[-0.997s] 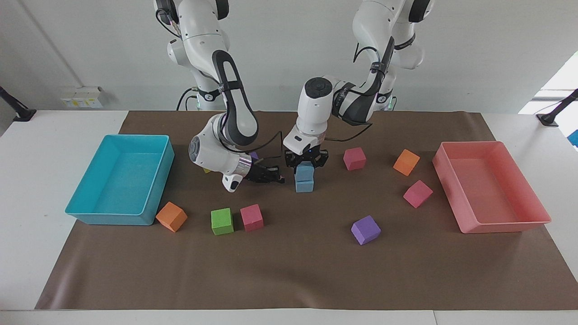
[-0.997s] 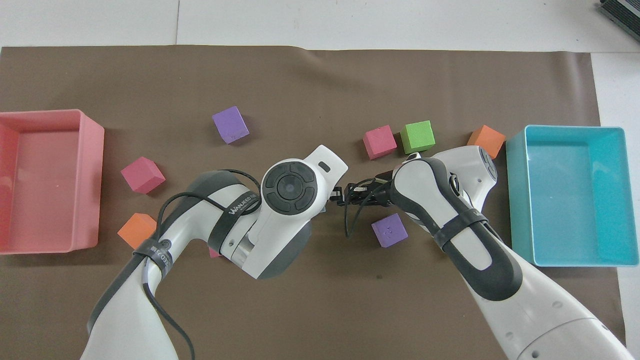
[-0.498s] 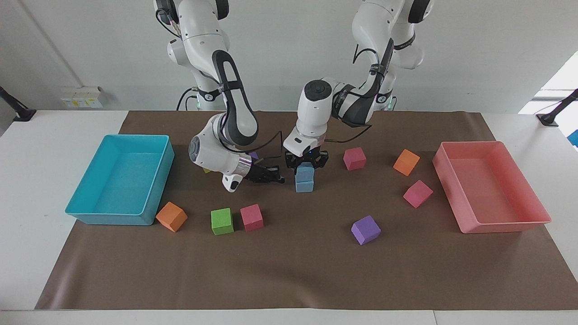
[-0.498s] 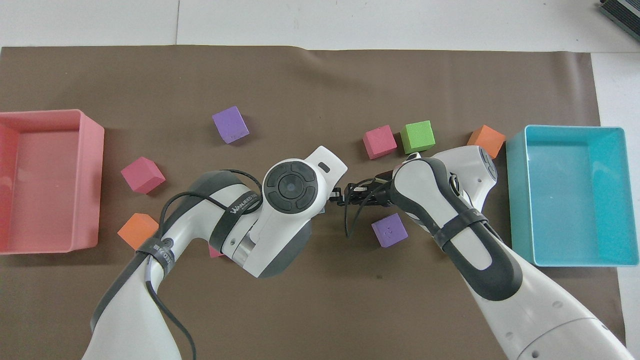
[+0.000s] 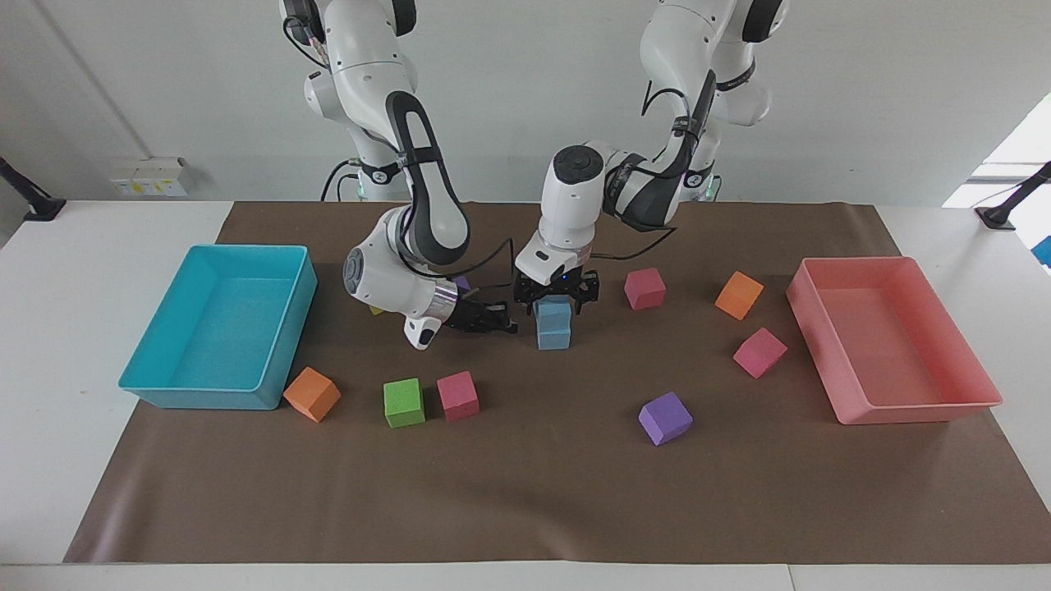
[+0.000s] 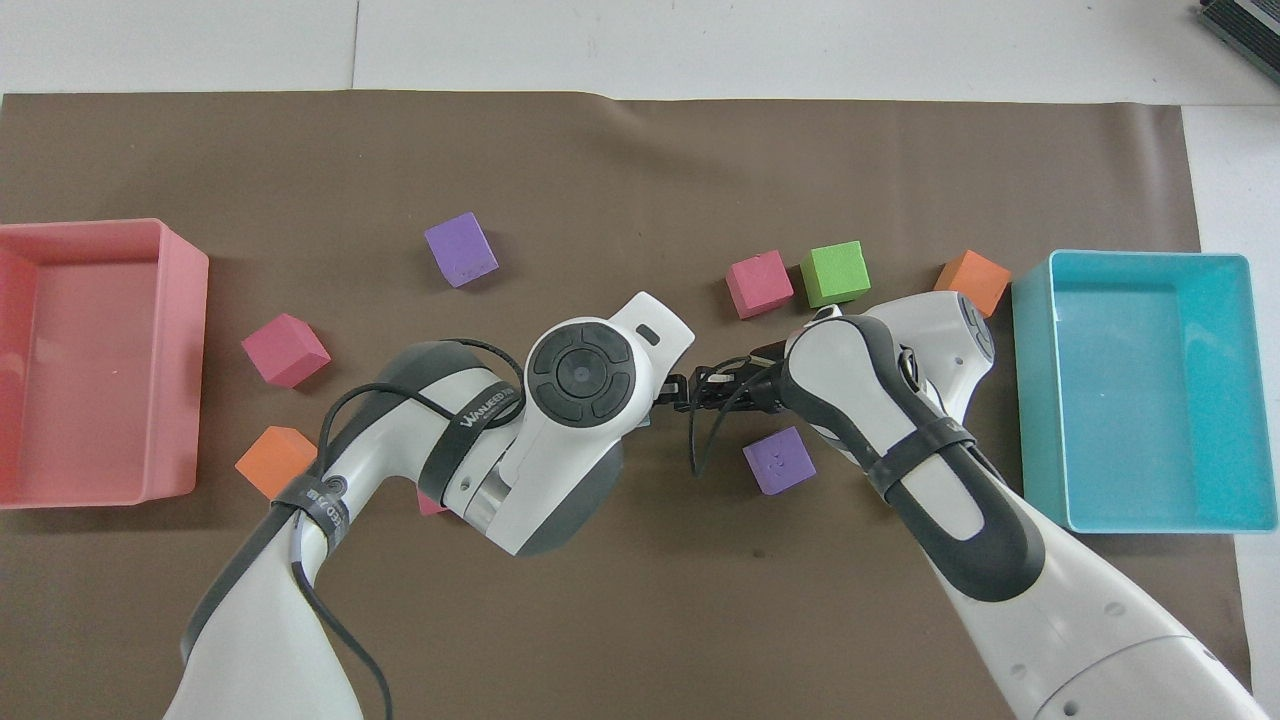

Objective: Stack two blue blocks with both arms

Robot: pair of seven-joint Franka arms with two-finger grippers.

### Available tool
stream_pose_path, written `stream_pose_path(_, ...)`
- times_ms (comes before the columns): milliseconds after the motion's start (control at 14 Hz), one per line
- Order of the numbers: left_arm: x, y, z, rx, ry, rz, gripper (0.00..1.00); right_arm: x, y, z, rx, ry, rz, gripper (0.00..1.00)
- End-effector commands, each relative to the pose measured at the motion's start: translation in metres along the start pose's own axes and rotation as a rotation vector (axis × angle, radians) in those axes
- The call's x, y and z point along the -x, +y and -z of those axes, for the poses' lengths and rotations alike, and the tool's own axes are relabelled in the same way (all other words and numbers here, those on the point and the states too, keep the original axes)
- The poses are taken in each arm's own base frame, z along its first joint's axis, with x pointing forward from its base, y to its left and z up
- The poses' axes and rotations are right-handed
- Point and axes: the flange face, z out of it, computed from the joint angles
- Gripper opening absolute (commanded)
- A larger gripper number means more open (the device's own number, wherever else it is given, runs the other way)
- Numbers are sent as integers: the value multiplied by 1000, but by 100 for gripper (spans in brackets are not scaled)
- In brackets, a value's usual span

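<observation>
The two blue blocks stand stacked in the middle of the brown mat, the upper block (image 5: 553, 310) resting on the lower block (image 5: 554, 336). My left gripper (image 5: 557, 292) is just over the stack, its fingers spread wider than the upper block and holding nothing. My right gripper (image 5: 496, 321) lies low over the mat beside the stack, toward the right arm's end, pointing at it and empty. In the overhead view the stack is hidden under the left arm's wrist (image 6: 580, 375).
A cyan tray (image 5: 205, 396) stands at the right arm's end and a pink tray (image 5: 911, 410) at the left arm's end. Pink (image 5: 644, 288), orange (image 5: 739, 295), purple (image 5: 665, 417), green (image 5: 404, 402) and other cubes lie scattered around the stack.
My left gripper has spread its fingers off the upper blue block. The stack stays in place. The right gripper has barely moved.
</observation>
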Motion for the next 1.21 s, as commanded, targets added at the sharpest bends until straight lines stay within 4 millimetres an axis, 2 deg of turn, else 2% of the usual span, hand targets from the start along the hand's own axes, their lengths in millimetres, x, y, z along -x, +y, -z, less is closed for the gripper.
stream_pose_path(0, -2, -1, 10, 3, 18, 2, 100, 7, -2, 5, -21, 19, -30, 0)
stream_pose_path(285, 0, -11, 65, 18, 40, 7, 100, 3, -3, 8, -9, 23, -6, 0)
stream_pose_path(427, -3, -34, 99, 16, 46, 2, 100, 1, -9, 14, -16, 30, 5, 0)
stream_pose_path(570, -7, -73, 129, -14, 17, -69, 100, -1, -18, 25, -8, 42, 22, 0)
stream_pose_path(783, -23, -145, 158, -48, -37, -172, 100, -4, -23, 45, 63, 46, 67, 3)
stream_pose_path(854, -27, -166, 166, -51, -49, -198, 100, -3, -27, 53, 106, 44, 77, 30)
stream_pose_path(926, -31, -190, 175, -55, -66, -231, 100, -1, -34, 65, 156, 48, 92, 70)
stream_pose_path(997, -38, -213, 182, -55, -73, -260, 100, -2, -38, 78, 195, 58, 92, 100)
stream_pose_path(1139, -46, -252, 201, -55, -76, -271, 100, -2, -45, 102, 259, 72, 98, 100)
